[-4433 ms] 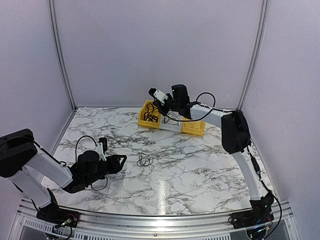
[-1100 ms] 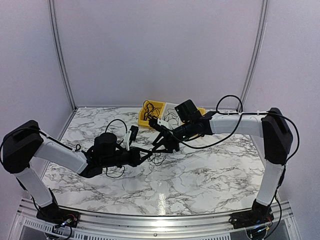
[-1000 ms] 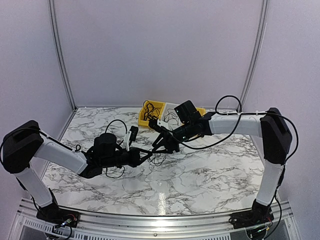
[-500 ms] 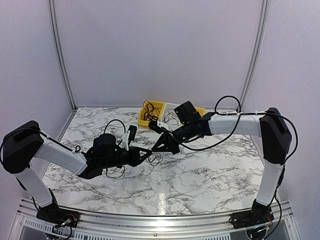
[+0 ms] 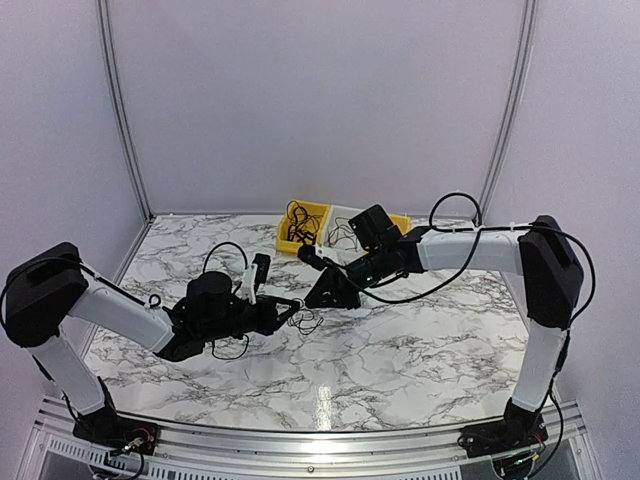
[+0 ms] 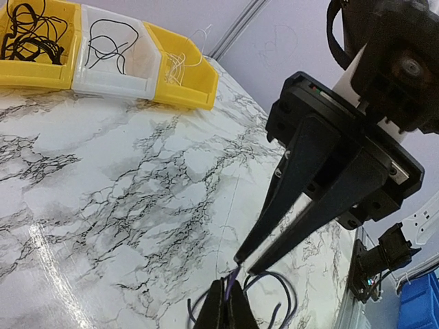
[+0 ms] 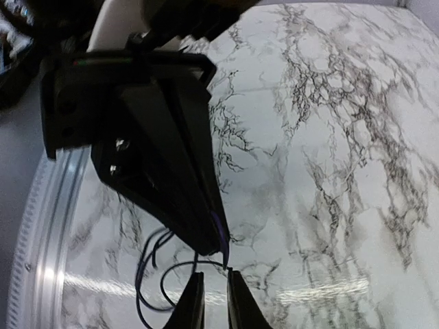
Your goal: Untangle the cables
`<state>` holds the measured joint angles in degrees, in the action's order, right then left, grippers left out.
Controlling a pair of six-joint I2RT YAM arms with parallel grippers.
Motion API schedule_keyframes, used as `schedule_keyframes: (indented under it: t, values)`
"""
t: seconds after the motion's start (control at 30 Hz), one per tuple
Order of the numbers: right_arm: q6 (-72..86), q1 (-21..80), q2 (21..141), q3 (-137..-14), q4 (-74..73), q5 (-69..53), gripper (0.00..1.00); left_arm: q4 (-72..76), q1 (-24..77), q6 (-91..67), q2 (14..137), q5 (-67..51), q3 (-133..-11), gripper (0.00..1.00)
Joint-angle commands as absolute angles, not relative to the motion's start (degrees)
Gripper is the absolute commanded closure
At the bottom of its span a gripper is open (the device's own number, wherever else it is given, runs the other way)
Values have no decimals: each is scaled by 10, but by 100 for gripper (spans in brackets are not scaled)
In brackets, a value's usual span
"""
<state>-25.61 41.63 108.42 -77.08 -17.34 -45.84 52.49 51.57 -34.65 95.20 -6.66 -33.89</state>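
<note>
The marble bench (image 5: 420, 340) carries three bins at its back edge, and the left yellow bin (image 5: 298, 228) has dark wires in it. The right arm, which was over the bins a few seconds ago, has come down to the middle and now meets the left arm there.

The left claw (image 6: 230, 289) is pressed together on a strand of the cables (image 5: 306, 321), and their small loops hang just under it, near the bench.

The right claw (image 7: 214, 274) stood half apart a second ago. Now only a narrow slit is left between its fingers, right at the strand, and I cannot tell if it is pinched. If it is, I think both arms can begin to pull the loops apart.
</note>
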Motion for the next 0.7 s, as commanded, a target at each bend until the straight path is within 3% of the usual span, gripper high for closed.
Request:
schedule_keyframes:
  t: [0.0, 0.3, 0.67]
  values:
    - [-251, 411, 1084, -776, -182, -455, 81, 540, 514, -337, 950, -60, -336, 100]
    - [-247, 413, 1104, -784, -180, -462, 70, 545, 516, -330, 952, -101, -347, 100]
    - [-246, 412, 1100, -781, -171, -486, 73, 553, 522, -334, 965, -130, -358, 100]
